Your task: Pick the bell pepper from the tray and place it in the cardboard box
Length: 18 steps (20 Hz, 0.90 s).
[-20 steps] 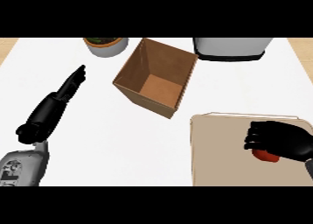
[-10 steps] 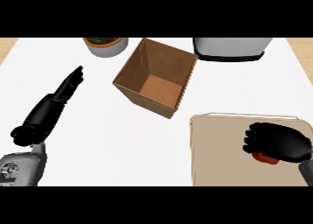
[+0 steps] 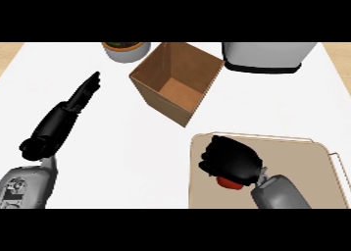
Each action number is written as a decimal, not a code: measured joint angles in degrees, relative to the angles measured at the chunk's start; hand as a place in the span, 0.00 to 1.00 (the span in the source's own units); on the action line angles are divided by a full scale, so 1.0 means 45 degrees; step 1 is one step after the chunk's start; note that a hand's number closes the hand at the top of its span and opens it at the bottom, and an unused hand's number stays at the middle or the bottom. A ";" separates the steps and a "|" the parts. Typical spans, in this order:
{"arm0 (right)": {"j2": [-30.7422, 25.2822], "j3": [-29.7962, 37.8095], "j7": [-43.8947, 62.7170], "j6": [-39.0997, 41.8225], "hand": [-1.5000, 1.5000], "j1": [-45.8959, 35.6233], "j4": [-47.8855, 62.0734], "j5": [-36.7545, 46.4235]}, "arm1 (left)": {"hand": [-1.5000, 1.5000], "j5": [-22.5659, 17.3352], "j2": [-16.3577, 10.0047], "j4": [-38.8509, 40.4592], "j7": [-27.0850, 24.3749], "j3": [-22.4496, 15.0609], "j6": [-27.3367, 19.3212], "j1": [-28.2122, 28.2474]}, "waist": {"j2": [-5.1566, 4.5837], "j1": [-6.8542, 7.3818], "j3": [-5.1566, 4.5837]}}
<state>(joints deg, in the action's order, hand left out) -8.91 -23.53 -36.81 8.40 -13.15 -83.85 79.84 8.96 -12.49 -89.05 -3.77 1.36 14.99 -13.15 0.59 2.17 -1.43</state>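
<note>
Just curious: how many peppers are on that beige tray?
1: a red bell pepper under the black right robot hand, on the left half of the flat beige tray. That hand may hide others.

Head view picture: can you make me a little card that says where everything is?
bell pepper: red, mostly hidden under the right hand, over the tray
right hand: fingers curled round the bell pepper
left hand: open, fingers straight, resting at the left
cardboard box: open, nothing showing inside, up and left of the tray
back edge: a pot and a grey container
</note>
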 measured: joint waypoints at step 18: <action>0.1951 -0.3077 1.4149 -0.2065 1.00 -0.4247 -0.2375 -0.4117 | 0.50 0.0154 0.0237 0.0401 0.0092 -0.0302 0.0039 -0.0618 | -0.0135 0.0554 0.0288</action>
<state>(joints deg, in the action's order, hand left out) -0.13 -37.37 26.86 -0.90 -32.26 -94.53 61.31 9.66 -11.43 -87.25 -3.35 0.00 15.17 -15.94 -0.02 4.66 -0.13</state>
